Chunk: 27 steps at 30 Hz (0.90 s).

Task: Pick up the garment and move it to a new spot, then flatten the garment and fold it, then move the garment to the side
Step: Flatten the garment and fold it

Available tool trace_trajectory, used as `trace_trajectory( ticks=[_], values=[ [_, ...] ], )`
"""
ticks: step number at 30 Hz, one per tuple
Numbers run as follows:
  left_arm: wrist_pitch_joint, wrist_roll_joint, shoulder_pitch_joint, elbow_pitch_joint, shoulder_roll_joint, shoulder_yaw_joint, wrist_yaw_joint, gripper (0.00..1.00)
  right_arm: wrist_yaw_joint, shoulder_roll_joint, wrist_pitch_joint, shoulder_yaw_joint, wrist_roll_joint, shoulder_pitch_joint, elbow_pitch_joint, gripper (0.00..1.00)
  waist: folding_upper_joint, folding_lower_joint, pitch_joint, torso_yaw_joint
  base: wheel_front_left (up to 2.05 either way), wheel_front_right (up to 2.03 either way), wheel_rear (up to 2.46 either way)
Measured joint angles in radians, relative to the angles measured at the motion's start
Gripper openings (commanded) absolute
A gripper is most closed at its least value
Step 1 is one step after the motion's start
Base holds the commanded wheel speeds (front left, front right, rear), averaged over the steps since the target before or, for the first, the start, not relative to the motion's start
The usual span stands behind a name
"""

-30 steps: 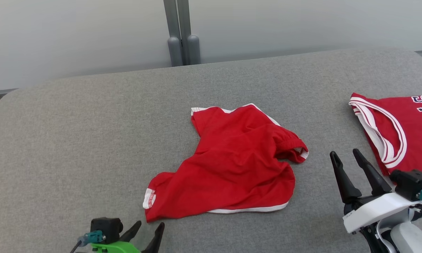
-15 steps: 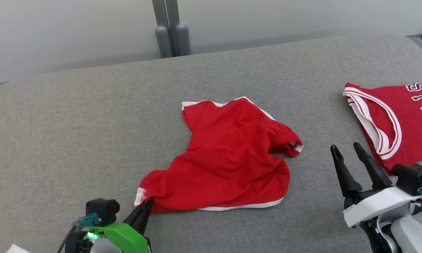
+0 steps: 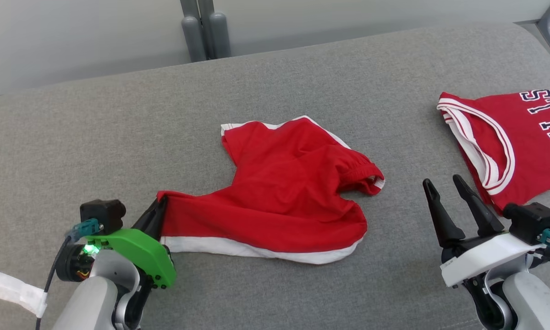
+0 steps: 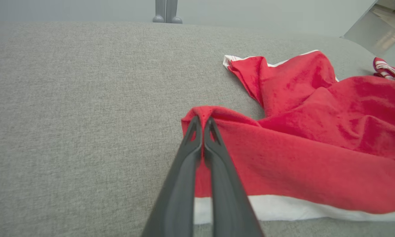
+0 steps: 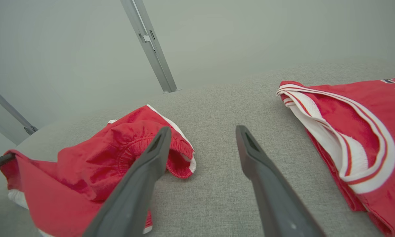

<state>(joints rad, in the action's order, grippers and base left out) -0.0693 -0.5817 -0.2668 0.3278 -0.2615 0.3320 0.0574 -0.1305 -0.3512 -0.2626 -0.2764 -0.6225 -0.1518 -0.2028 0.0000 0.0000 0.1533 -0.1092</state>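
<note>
We are pinching the shorts (image 3: 284, 201) by their left corner with our left gripper (image 3: 162, 202). Its fingers are pressing together on the red cloth, which is standing up in a small peak at the tips. The rest of the shorts is lying crumpled mid-cushion (image 3: 73, 137), white hem facing us. Our right gripper (image 3: 441, 181) is hovering with fingers spread wide, holding nothing, between the shorts and a red jersey (image 3: 518, 137) lying at the right.

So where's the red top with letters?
In the head view, the red lettered top lies at the right edge of the grey fabric surface, just beyond the right end effector.
</note>
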Motion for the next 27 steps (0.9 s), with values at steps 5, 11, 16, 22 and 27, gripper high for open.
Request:
trace_trajectory(
  ticks=[5,11,16,22,27],
  values=[
    [0.013,-0.003,-0.047,0.165,0.009,0.003,0.014,1.00,0.000,-0.002,0.000,-0.007,-0.001,-0.012,-0.007,1.00,0.0000,0.0000,0.019,-0.021,0.00,0.00,0.00],
    [0.136,-0.004,-0.070,0.215,0.008,-0.006,0.032,1.00,0.000,0.012,0.000,-0.009,0.002,-0.018,-0.001,1.00,0.0000,0.0000,0.015,-0.016,0.00,0.00,0.00],
    [0.226,0.015,-0.049,0.130,-0.038,-0.040,0.011,1.00,0.000,0.020,0.000,0.025,0.013,-0.017,0.022,1.00,0.0000,0.0000,-0.002,0.009,0.00,0.00,0.00],
    [0.297,0.051,0.031,-0.055,-0.081,-0.087,-0.064,1.00,0.000,0.035,0.000,0.064,0.030,0.003,0.053,1.00,0.0000,0.0000,-0.026,0.054,0.00,0.00,0.00],
    [0.318,0.089,0.109,-0.161,-0.080,-0.109,-0.107,1.00,0.000,0.049,0.000,0.087,0.081,0.011,0.054,1.00,0.0000,0.0000,-0.055,0.090,0.00,0.00,0.00]
  ],
)
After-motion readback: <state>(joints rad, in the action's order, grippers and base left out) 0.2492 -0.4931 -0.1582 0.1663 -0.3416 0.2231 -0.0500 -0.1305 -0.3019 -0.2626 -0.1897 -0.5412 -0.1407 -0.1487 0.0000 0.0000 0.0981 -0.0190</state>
